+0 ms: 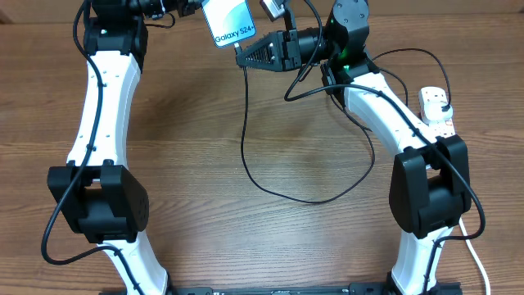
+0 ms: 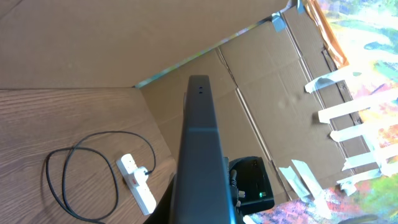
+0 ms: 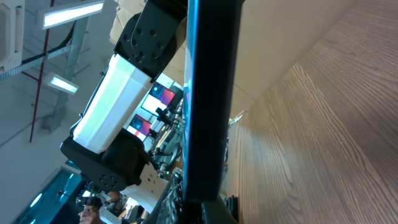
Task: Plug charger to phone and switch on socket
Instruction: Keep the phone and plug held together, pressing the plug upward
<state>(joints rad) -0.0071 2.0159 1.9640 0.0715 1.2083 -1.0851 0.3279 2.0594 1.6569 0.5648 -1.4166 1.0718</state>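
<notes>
The phone (image 1: 227,22), its light blue screen reading "Galaxy S24", is held off the table at the top centre. My left gripper (image 1: 182,6) is shut on its far end. In the left wrist view the phone (image 2: 199,155) shows edge-on as a dark bar. My right gripper (image 1: 248,52) is at the phone's lower edge, shut on the charger's tip. The phone's dark edge (image 3: 209,93) meets the fingers (image 3: 208,208); the tip itself is hidden. The black charger cable (image 1: 246,139) hangs from the gripper, loops over the table and runs to the white socket (image 1: 435,109) at the right, where its black plug sits.
The socket (image 2: 138,184) and cable loop (image 2: 59,186) also show in the left wrist view on the wood table. A cardboard wall (image 2: 261,93) stands behind the table. The right arm's base (image 1: 348,33) is at the bottom right. A white cord (image 1: 479,262) runs off at the lower right.
</notes>
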